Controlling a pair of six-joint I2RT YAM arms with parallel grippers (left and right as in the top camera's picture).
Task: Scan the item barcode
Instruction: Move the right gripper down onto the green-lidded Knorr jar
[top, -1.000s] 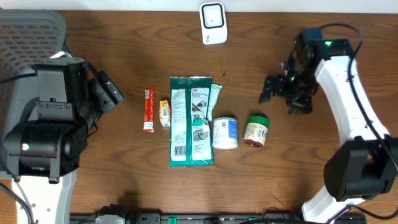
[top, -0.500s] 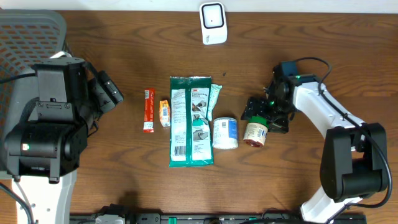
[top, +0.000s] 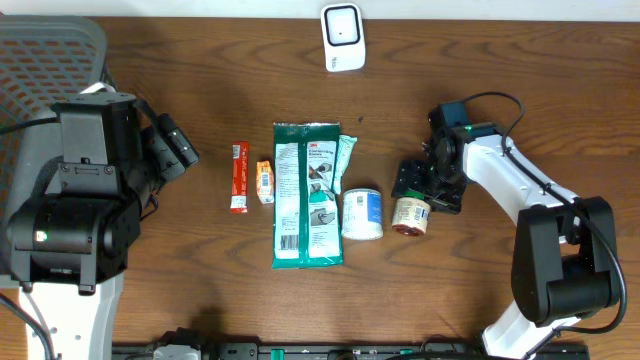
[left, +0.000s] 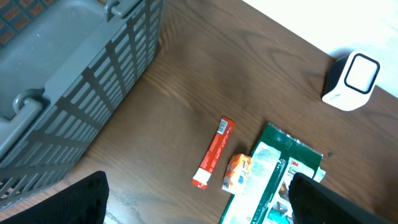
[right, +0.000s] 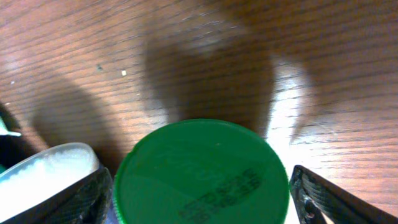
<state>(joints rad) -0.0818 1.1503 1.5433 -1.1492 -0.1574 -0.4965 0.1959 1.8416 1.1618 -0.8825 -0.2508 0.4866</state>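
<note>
I've got the right jaws spread, straddling the green-lidded jar (top: 411, 212) on the surface, nothing gripped yet. The left jaws are released, empty. Risk: the white tub (top: 362, 214) sits just beside it, so the near finger could clip it, or the round lid could slip on close.

white tub (top: 362, 214) crowds the green-lidded jar (top: 410, 219); bare table (top: 480, 275) beyond.
</note>
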